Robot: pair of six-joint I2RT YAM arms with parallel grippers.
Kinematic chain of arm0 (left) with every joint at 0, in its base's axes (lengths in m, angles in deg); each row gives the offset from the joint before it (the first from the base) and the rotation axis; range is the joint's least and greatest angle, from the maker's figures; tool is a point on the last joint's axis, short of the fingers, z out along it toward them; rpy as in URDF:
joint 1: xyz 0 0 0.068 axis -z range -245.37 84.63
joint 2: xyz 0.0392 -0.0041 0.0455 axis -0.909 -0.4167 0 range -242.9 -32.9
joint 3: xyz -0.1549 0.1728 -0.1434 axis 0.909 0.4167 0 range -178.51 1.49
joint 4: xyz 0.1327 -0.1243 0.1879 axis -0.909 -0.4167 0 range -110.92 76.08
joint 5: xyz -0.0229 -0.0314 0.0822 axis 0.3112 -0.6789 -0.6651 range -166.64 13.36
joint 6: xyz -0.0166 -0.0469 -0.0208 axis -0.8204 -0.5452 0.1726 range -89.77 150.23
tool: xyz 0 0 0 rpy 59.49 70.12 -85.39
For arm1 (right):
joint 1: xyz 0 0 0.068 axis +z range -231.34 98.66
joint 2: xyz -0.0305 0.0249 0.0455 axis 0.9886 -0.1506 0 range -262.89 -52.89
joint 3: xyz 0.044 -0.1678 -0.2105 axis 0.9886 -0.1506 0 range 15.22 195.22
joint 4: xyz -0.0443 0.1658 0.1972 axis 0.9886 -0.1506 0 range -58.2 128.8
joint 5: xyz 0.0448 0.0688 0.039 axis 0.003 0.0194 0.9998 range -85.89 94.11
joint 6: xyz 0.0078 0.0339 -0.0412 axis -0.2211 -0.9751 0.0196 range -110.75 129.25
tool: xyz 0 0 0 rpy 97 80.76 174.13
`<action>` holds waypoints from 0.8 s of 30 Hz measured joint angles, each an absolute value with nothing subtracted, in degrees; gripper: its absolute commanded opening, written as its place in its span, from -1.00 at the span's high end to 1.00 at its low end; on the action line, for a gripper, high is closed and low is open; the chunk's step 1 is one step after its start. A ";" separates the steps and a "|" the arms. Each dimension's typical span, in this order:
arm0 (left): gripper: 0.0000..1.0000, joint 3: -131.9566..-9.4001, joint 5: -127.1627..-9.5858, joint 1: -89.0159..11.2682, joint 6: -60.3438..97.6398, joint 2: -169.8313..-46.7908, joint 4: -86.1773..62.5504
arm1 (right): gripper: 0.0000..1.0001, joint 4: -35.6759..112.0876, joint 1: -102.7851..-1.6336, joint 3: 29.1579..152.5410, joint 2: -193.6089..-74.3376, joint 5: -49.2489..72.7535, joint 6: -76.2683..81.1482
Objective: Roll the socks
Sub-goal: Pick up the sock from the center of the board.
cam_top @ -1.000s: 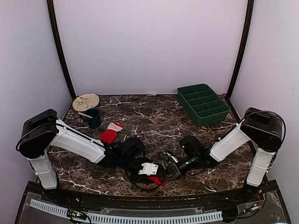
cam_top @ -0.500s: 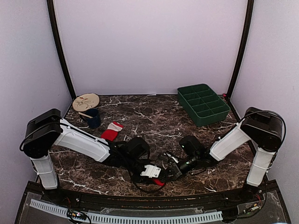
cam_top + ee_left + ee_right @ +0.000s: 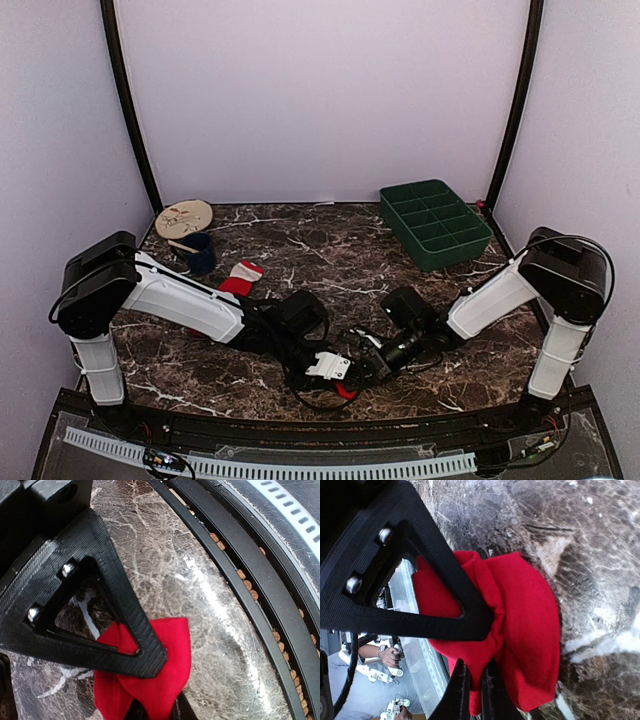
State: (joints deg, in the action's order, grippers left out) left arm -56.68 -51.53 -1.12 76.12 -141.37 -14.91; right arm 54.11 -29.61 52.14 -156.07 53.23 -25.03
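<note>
You have the left hand (image 3: 152, 687) and the right hand (image 3: 472, 652) both clamped on the bunched plain red sock (image 3: 530, 625) at the near edge of the tabletop (image 3: 330, 250), while the cuffed sock (image 3: 240, 280) lies farther back, just beside the left arm (image 3: 190, 300) and near the blue cup (image 3: 199, 253).

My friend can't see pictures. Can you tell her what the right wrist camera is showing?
The robot's black right claw is pinching a bunched-up red sock, which fills the middle of the picture. Behind the sock is a dark table with pale marble veins.
</note>
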 measured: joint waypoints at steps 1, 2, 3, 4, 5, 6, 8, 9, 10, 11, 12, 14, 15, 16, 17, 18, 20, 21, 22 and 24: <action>1.00 -56.73 -51.53 -1.12 76.12 -141.39 -14.91 | 0.94 53.48 -29.61 52.25 -155.85 53.13 -24.77; 1.00 -56.79 -51.51 -1.12 76.12 -141.46 -14.91 | 0.85 52.74 -29.59 52.47 -155.65 52.95 -24.35; 1.00 -56.94 -51.45 -1.12 76.12 -141.54 -15.00 | 0.75 51.95 -29.61 52.69 -155.48 52.71 -24.00; 1.00 -57.03 -51.36 -1.12 76.12 -141.59 -15.09 | 0.67 51.23 -29.59 52.95 -155.37 52.49 -23.69; 1.00 -57.21 -51.23 -1.15 76.12 -141.65 -15.31 | 0.59 50.64 -29.59 53.15 -155.30 52.21 -23.41; 1.00 -57.34 -51.12 -1.15 76.12 -141.72 -15.48 | 0.52 49.96 -29.59 53.39 -155.17 51.92 -22.93; 1.00 -57.42 -50.81 -1.21 76.12 -141.76 -15.68 | 0.43 48.49 -29.61 53.69 -154.43 50.79 -22.19; 1.00 -57.47 -50.61 -1.23 76.12 -141.81 -15.76 | 0.39 48.06 -29.61 53.76 -153.99 50.31 -22.14; 1.00 -57.62 -50.16 -1.28 76.07 -141.89 -15.98 | 0.37 47.62 -29.61 53.78 -153.38 49.63 -21.82; 1.00 -57.73 -49.63 -1.30 75.92 -142.03 -16.11 | 0.36 47.18 -29.61 53.78 -152.57 48.78 -21.47; 1.00 -57.86 -49.00 -1.39 75.74 -142.16 -16.38 | 0.34 46.79 -29.68 53.78 -151.65 47.95 -21.25; 1.00 -58.23 -47.80 -1.65 75.15 -142.42 -16.99 | 0.33 46.16 -29.87 53.72 -149.75 46.63 -21.18; 1.00 -58.32 -47.29 -1.87 74.85 -142.51 -17.16 | 0.32 45.94 -29.98 53.63 -148.94 46.15 -21.18; 1.00 -58.34 -46.62 -2.20 74.32 -142.55 -17.36 | 0.30 45.68 -30.14 53.41 -147.94 45.41 -21.16; 1.00 -58.34 -45.94 -2.59 73.76 -142.59 -17.56 | 0.30 45.28 -30.27 53.15 -146.89 44.75 -21.14; 1.00 -58.34 -45.26 -3.07 73.08 -142.59 -17.75 | 0.29 44.80 -30.42 52.91 -145.88 43.97 -21.09; 1.00 -58.28 -43.84 -3.90 71.70 -142.59 -18.23 | 0.28 43.71 -30.57 52.36 -143.81 42.28 -21.03; 1.00 -58.17 -42.94 -4.49 70.83 -142.59 -18.41 | 0.28 42.83 -30.64 52.21 -142.65 41.30 -20.98; 1.00 -58.04 -42.05 -5.19 69.91 -142.59 -18.52 | 0.28 42.31 -30.70 52.12 -141.73 40.51 -20.98; 1.00 -57.97 -40.39 -6.83 67.94 -142.59 -18.96 | 0.28 41.13 -30.84 51.95 -139.57 38.07 -20.98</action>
State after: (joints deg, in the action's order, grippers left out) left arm -57.97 -40.39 -6.83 67.94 -142.59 -18.96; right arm 41.13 -30.84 51.95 -139.57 38.07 -20.98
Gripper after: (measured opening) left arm 0.128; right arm 0.358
